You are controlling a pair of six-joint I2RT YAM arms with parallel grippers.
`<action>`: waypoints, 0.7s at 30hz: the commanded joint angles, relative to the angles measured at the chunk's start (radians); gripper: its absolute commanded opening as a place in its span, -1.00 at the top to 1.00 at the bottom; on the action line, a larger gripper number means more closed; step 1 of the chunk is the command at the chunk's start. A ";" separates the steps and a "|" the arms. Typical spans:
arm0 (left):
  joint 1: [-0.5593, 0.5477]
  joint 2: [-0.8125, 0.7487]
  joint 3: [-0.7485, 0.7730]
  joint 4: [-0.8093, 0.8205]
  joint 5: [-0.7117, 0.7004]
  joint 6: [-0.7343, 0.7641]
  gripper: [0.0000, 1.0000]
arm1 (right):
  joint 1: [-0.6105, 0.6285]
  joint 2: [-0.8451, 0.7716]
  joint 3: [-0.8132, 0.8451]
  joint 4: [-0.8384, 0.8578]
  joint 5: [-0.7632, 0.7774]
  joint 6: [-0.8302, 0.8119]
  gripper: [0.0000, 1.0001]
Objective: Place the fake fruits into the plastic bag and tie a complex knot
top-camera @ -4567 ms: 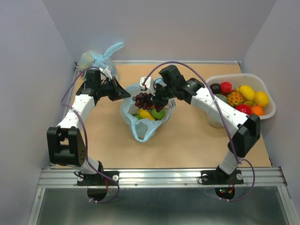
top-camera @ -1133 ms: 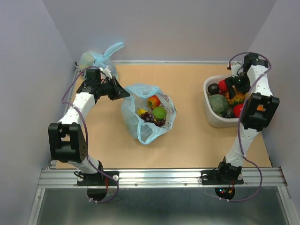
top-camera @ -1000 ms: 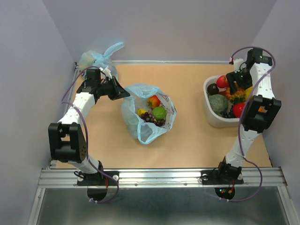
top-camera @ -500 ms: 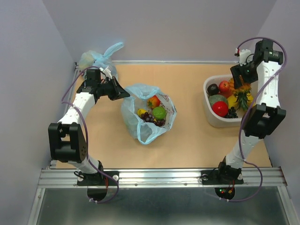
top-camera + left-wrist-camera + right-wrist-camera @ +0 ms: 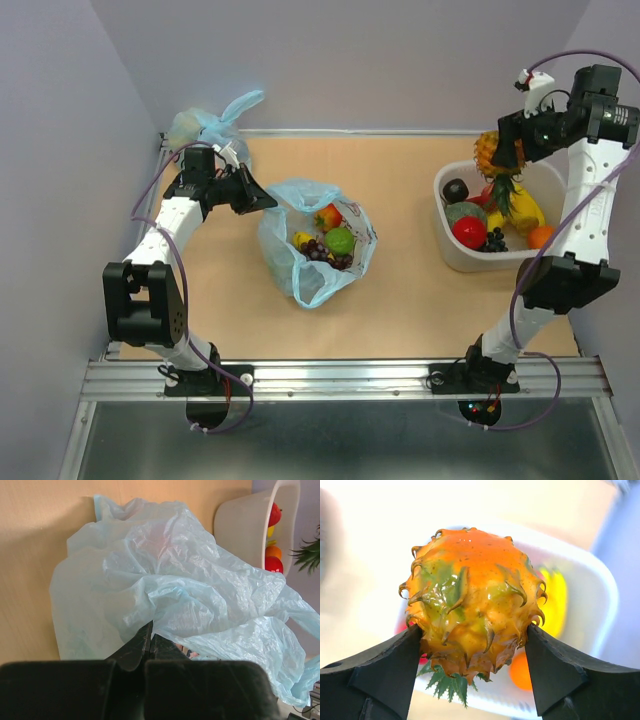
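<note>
The tabletop (image 5: 410,300) carries the plastic bag (image 5: 300,280) near its centre, mouth up, with a red fruit (image 5: 327,216), a green fruit (image 5: 340,240), grapes (image 5: 322,252) and a banana (image 5: 303,239) already inside. The white tub (image 5: 450,258) at 3 o'clock holds the remaining fake fruits (image 5: 470,232). A second ago the right hand (image 5: 475,645) was low in that tub. Now it is raised above the far rim, jaws spread wide and clamped on a pineapple (image 5: 470,590) with its crown hanging down. So another fruit seems bound for the bag, and knotting is not begun. The left hand (image 5: 149,640), fully closed, pinches the bag's rim at 10 o'clock. A smaller bag (image 5: 205,125) sits at 11 o'clock, off the likely path.
</note>
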 commanded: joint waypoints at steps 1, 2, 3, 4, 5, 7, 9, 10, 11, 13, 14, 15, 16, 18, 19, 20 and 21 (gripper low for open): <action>0.005 -0.010 0.004 0.005 0.018 0.021 1.00 | 0.042 -0.078 0.062 -0.012 -0.337 0.077 0.21; 0.005 -0.010 0.004 0.003 0.017 0.021 1.00 | 0.069 -0.083 0.068 0.000 -0.425 0.121 0.21; 0.005 -0.010 0.004 0.005 0.012 0.021 1.00 | 0.089 -0.092 0.074 0.006 -0.458 0.140 0.21; 0.005 -0.012 0.002 0.005 0.010 0.019 1.00 | 0.113 -0.099 0.068 0.011 -0.485 0.152 0.22; 0.007 -0.013 0.001 0.006 0.010 0.018 1.00 | 0.164 -0.110 0.047 0.014 -0.533 0.155 0.23; 0.005 -0.013 -0.001 0.008 0.006 0.015 1.00 | 0.212 -0.179 -0.027 0.024 -0.570 0.148 0.25; 0.007 -0.015 -0.001 0.009 0.004 0.016 1.00 | 0.282 -0.253 -0.185 0.090 -0.601 0.164 0.30; 0.005 -0.016 0.001 0.009 0.003 0.019 1.00 | 0.310 -0.289 -0.244 0.131 -0.604 0.181 0.32; 0.007 -0.019 0.001 0.008 0.001 0.019 1.00 | 0.354 -0.375 -0.328 0.226 -0.611 0.223 0.38; 0.005 -0.022 -0.001 0.006 -0.003 0.021 1.00 | 0.397 -0.444 -0.384 0.340 -0.612 0.281 0.42; 0.005 -0.022 -0.002 0.006 -0.005 0.021 1.00 | 0.437 -0.480 -0.395 0.432 -0.609 0.322 0.45; 0.005 -0.024 -0.007 0.009 -0.008 0.021 1.00 | 0.457 -0.488 -0.397 0.470 -0.604 0.339 0.45; 0.005 -0.024 -0.010 0.011 -0.008 0.021 1.00 | 0.479 -0.491 -0.397 0.512 -0.599 0.362 0.45; 0.005 -0.024 -0.019 0.013 -0.011 0.022 1.00 | 0.548 -0.466 -0.369 0.587 -0.581 0.399 0.42; 0.005 -0.022 -0.019 0.011 -0.011 0.022 1.00 | 0.580 -0.452 -0.360 0.587 -0.570 0.389 0.41; 0.007 -0.022 -0.019 0.013 -0.013 0.024 1.00 | 0.654 -0.442 -0.358 0.584 -0.556 0.375 0.41; 0.005 -0.021 -0.018 0.013 -0.016 0.024 1.00 | 0.693 -0.439 -0.369 0.584 -0.523 0.319 0.41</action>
